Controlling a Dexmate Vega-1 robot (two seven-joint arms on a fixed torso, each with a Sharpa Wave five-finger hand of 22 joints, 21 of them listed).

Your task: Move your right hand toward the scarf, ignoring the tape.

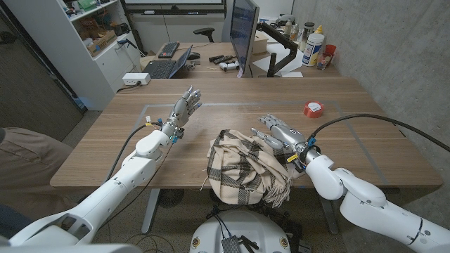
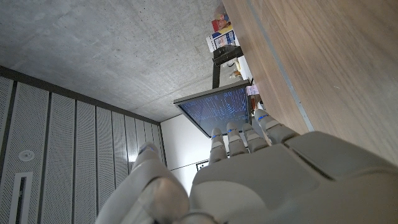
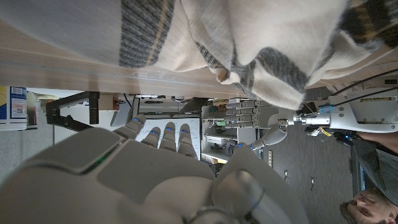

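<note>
A cream scarf [image 1: 239, 167] with dark plaid stripes lies bunched at the table's front edge, its fringe hanging over. My right hand [image 1: 275, 133] sits at the scarf's right side, fingers spread and holding nothing, fingertips beside the folds. The right wrist view has the scarf [image 3: 249, 43] close beyond my right hand [image 3: 155, 168]. A red tape roll [image 1: 313, 109] lies on the table farther back and to the right. My left hand [image 1: 184, 107] hovers left of the scarf with fingers apart, empty; it also shows as the left hand [image 2: 249, 168] in its wrist view.
The wooden table [image 1: 119, 140] has bare surface on its left half. A monitor [image 1: 242, 31], laptop [image 1: 167, 65] and bottles [image 1: 313, 46] stand on the desk behind. A person's clothing [image 1: 21, 161] shows at the left edge.
</note>
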